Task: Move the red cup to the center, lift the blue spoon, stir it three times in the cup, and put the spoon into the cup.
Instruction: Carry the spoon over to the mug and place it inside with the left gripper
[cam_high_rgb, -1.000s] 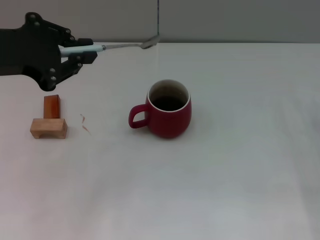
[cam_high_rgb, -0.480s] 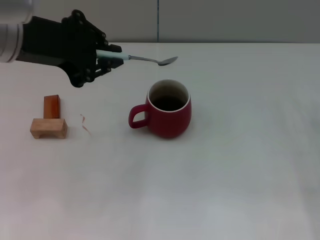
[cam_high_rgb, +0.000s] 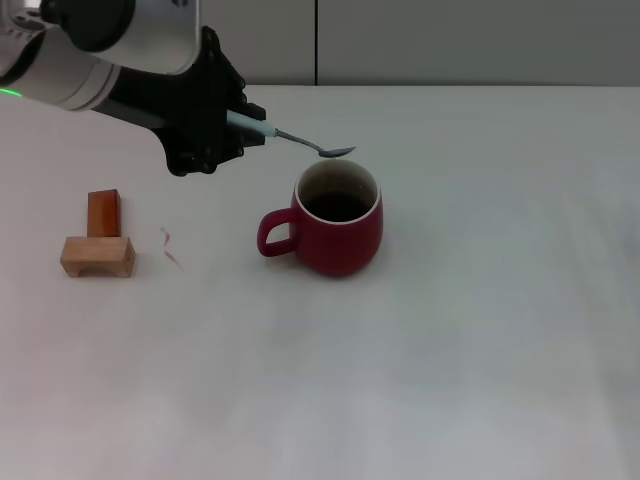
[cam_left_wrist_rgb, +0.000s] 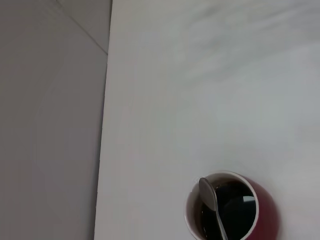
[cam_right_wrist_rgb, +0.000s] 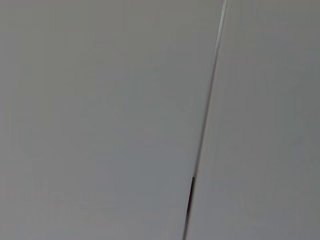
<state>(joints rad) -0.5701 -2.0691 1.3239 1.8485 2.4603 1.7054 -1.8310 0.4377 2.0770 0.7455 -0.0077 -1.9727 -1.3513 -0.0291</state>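
Observation:
The red cup (cam_high_rgb: 338, 222) stands upright near the middle of the white table, its handle toward my left. My left gripper (cam_high_rgb: 232, 130) is shut on the blue spoon (cam_high_rgb: 300, 142) by its pale blue handle. It holds the spoon in the air, the metal bowl just above the cup's far rim. In the left wrist view the spoon's bowl (cam_left_wrist_rgb: 207, 191) hangs over the cup's (cam_left_wrist_rgb: 265, 212) dark inside. My right gripper is out of view; its wrist view shows only a grey wall.
Two small wooden blocks (cam_high_rgb: 98, 240) lie at the left side of the table, with a small reddish scrap (cam_high_rgb: 170, 248) beside them. The table's far edge meets a grey wall (cam_high_rgb: 420, 40).
My left gripper has moved right and toward the cup with the spoon. The spoon has tipped downward and its bowl has come from behind the cup to just over its rim.

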